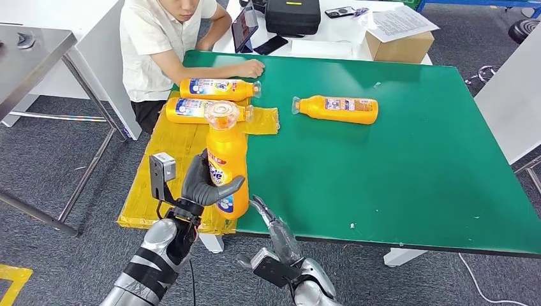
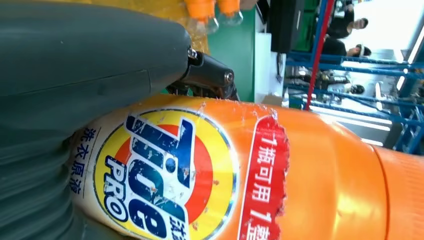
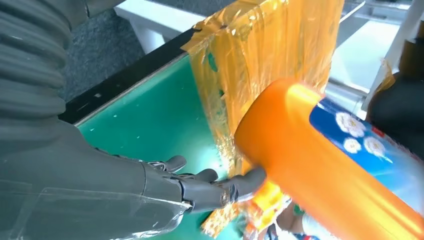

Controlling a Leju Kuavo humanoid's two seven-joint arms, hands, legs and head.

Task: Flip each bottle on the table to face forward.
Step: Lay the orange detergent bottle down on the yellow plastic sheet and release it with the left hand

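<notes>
— Left hand (image 1: 205, 185) status?
— Wrapped around the orange plastic detergent bottle with the blue-and-yellow label (image 1: 226, 162), holding it upright, clear cap on top, over the near left part of the green counter (image 1: 395, 166), above the yellow taped sheet (image 1: 153, 191).
— And the right hand (image 1: 271, 220)?
— Fingers apart, holding nothing, just beside the held bottle's base at the near counter edge.
— Other bottles?
— Two more orange bottles lie on their sides on the yellow sheet, one (image 1: 217, 89) farther and one (image 1: 198, 109) nearer; a fourth (image 1: 338, 108) lies near the counter's middle.
— Anyone around?
— A seated person in a white shirt (image 1: 156, 44) rests a hand (image 1: 249, 67) on the far edge.
</notes>
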